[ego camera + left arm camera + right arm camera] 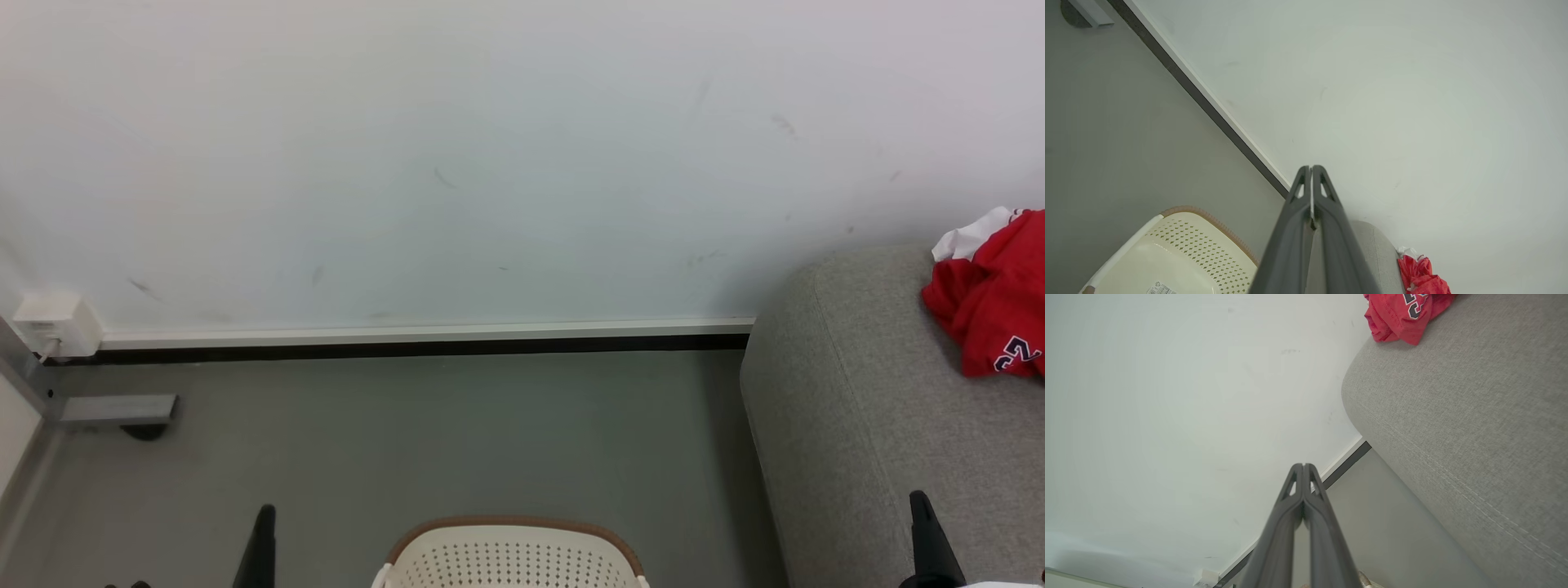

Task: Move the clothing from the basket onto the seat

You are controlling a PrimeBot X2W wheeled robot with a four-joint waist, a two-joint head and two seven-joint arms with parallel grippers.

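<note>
We saw the crumpled bright red fabric garment with navy numerals (988, 302) lying on the large grey upholstered seat (849, 408), apart from the cream perforated plastic basket (514, 563). We judged it light and limp, best pinched at a raised fold. Our left gripper (1311, 168) and right gripper (1303, 465) had their fingers pressed together, empty.

basket (510, 555) cropped at bottom edge, clothing (992, 298) cropped at right edge

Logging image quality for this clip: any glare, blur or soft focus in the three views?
Head view: even soft light, no glare, clothing sharp but cropped at the right edge. Left wrist view: left gripper soft near the lens, basket crisp. Right wrist view: right gripper likewise soft low down, seat weave sharp.
</note>
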